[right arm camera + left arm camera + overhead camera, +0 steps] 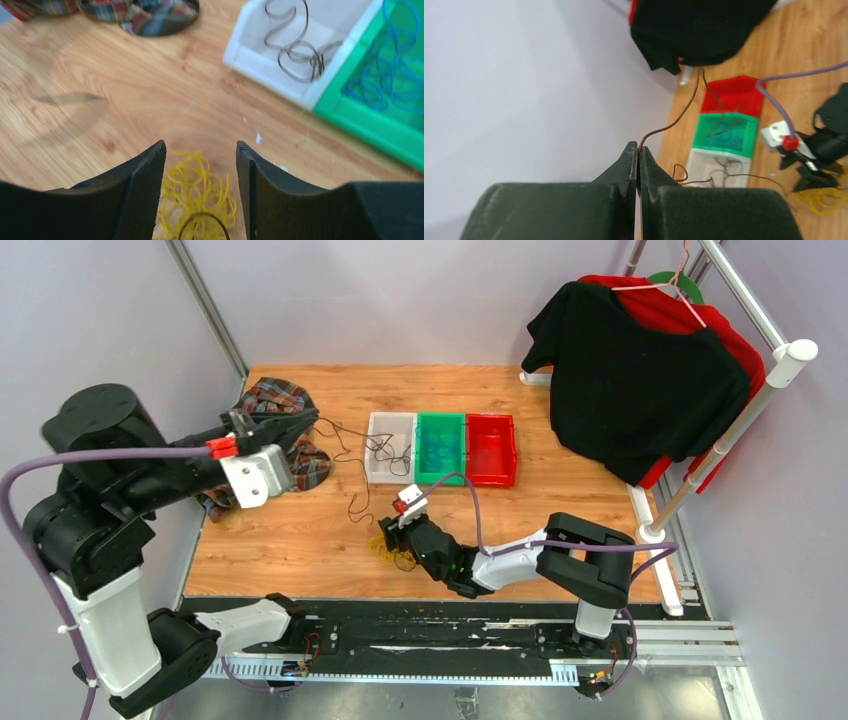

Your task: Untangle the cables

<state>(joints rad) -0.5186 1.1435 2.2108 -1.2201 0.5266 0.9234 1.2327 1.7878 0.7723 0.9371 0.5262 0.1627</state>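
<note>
My left gripper (312,421) is shut on a thin dark brown cable (681,112), pinched at the fingertips (639,150) and held above the table. The cable (352,445) trails to the white bin (376,472) and hangs down to the table. My right gripper (388,538) is open, low over a tangle of yellow cables (200,192) that lies between its fingers (145,175); a dark loop (202,222) lies on the tangle. Dark cables (295,50) lie in the white bin, and blue cables (390,85) in the green bin (441,475).
A red bin (491,475) stands right of the green one. A plaid cloth (285,400) lies at the table's back left, under my left gripper. A black shirt (640,380) over a red one hangs on a rack at the right.
</note>
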